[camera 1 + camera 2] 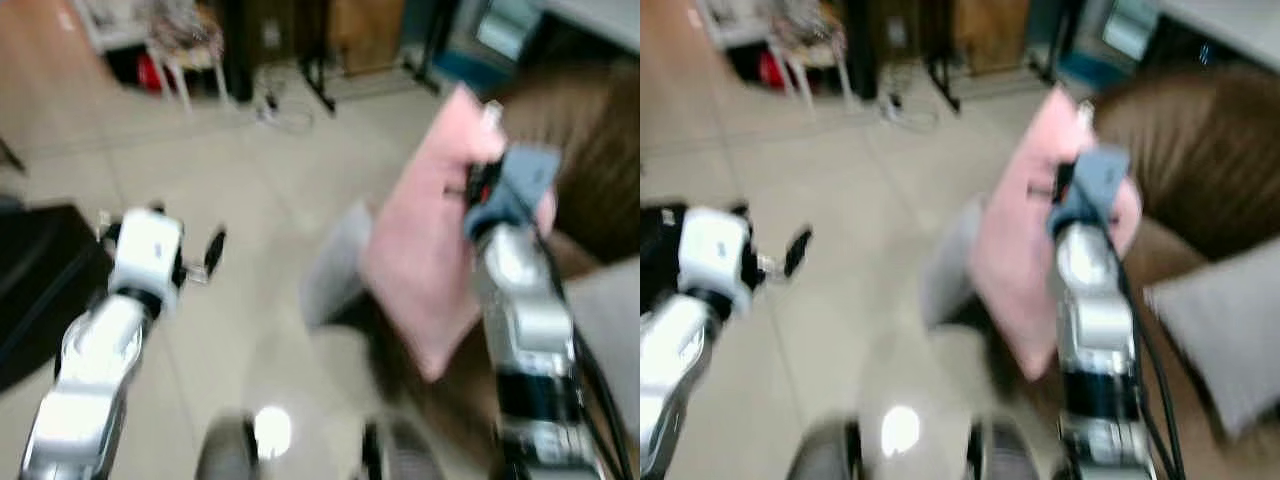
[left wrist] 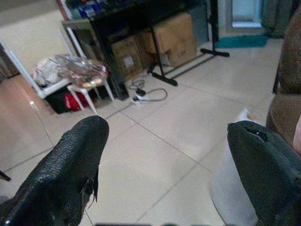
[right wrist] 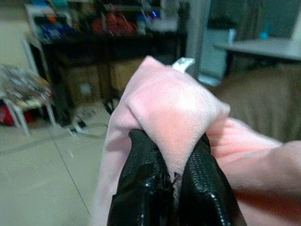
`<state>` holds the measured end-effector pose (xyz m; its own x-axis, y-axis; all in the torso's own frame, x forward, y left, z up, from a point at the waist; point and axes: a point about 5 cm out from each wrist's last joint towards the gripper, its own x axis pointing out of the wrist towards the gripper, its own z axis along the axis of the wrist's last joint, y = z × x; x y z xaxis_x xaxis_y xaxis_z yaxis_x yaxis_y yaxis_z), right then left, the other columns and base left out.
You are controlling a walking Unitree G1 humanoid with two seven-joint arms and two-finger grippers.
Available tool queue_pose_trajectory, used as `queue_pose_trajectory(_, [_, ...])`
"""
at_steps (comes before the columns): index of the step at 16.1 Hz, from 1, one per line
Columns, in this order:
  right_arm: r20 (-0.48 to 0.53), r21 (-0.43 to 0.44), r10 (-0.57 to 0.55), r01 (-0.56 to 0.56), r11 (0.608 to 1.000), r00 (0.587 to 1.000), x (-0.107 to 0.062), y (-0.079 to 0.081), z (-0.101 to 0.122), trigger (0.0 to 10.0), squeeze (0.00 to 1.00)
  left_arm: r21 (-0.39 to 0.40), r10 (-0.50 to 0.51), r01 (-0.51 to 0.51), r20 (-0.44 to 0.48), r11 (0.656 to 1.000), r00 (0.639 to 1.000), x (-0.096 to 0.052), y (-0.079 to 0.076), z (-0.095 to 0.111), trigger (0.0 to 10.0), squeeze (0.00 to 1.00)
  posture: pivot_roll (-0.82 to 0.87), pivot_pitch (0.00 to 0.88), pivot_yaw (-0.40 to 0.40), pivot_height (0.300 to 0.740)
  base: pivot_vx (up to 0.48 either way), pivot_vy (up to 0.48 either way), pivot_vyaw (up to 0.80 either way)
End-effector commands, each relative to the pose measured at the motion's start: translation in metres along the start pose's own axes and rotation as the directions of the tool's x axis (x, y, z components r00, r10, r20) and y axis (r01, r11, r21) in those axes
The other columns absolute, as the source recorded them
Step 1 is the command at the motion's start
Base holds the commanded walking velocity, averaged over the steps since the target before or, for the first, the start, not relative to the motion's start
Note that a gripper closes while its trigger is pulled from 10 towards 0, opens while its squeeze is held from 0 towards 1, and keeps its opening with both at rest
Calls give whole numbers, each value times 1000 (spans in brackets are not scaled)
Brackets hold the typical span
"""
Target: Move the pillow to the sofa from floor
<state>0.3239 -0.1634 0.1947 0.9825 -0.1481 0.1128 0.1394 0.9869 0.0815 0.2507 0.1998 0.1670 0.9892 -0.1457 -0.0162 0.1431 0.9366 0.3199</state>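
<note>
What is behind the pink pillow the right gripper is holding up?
Behind the pink pillow, held by the right gripper, is the brown sofa. The pillow covers part of the sofa's near edge and the floor beneath.

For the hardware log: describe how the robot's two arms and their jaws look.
Both arms are silver, rounded metal segments. The left arm ends in a white boxy wrist block ahead of the left gripper, whose jaws are two thick black fingers with a pebbled, rubbery surface. The right arm carries black cables along its outer side and a blue-grey wrist housing; the right gripper has the same black textured jaws.
</note>
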Motion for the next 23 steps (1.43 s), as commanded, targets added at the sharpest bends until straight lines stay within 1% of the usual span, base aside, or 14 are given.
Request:
queue_pose_trajectory(1, [41,23,5,-6,1000,999,-5,-2,14,10000,0,13,-6,6,20,1000,1000,-1,-5,4,10000,0,-86,0,-65,735,0,0,0])
queue_pose_trajectory(4, [79,29,16,-18,999,997,-7,-4,29,10000,0,11,-11,10,33,1000,999,2,-8,6,10000,0,-96,0,-58,740,0,0,0])
queue_pose_trajectory(7, [34,23,24,-25,999,999,-11,-2,19,10000,0,37,10,-11,29,999,1000,2,-8,2,10000,0,-102,0,-50,740,0,0,0])
queue_pose_trajectory(8, [-45,-31,59,-61,998,997,-16,2,2,10000,0,65,16,-18,26,998,1000,1,-8,0,10000,0,-105,0,-48,740,0,0,0])
queue_pose_trajectory(9, [-98,-33,83,-87,996,992,-22,4,-13,10000,0,80,13,-14,18,997,1000,0,-9,-3,10000,0,-106,0,-46,740,0,0,0])
queue_pose_trajectory(11, [-188,35,82,-77,996,979,-32,2,-40,10000,0,87,4,-4,7,996,1000,-1,-10,-8,10000,0,-108,0,-35,740,0,0,0])
queue_pose_trajectory(12, [-184,67,85,-74,995,979,-33,3,-44,10000,0,73,-8,9,-10,997,1000,-2,-11,-13,10000,0,-107,0,-31,740,0,0,-800])
queue_pose_trajectory(13, [-189,69,82,-70,995,979,-34,3,-45,10000,0,69,-10,10,-11,998,1000,-2,-11,-14,10000,0,-107,0,-31,740,0,0,-800])
queue_pose_trajectory(14, [-201,78,99,-85,993,975,-34,9,-47,10000,0,43,4,-4,-1,999,1000,-2,-9,-14,10000,0,-103,0,-27,740,0,0,-800])
queue_pose_trajectory(15, [-200,78,112,-98,992,973,-34,11,-47,10000,0,38,6,-6,3,999,1000,-1,-8,-14,10000,0,-103,0,-27,740,274,0,-800])
queue_pose_trajectory(16, [-207,73,138,-125,989,969,-32,17,-48,10000,0,36,6,-6,7,999,1000,0,-8,-13,10000,0,-98,0,-28,740,315,0,-800])
queue_pose_trajectory(20, [-197,77,137,-124,989,971,-28,18,-49,10000,0,44,2,-2,6,999,1000,-2,-6,-15,10000,0,-85,0,-33,740,316,0,-800])
queue_pose_trajectory(22, [-185,72,168,-157,985,968,-26,24,-48,10000,0,49,-1,1,7,999,1000,-2,-4,-15,10000,0,-78,0,-37,740,317,0,-800])
queue_pose_trajectory(23, [-179,68,185,-176,982,966,-26,27,-47,10000,0,50,-1,1,8,999,1000,-2,-4,-14,10000,0,-76,0,-37,740,319,0,0])
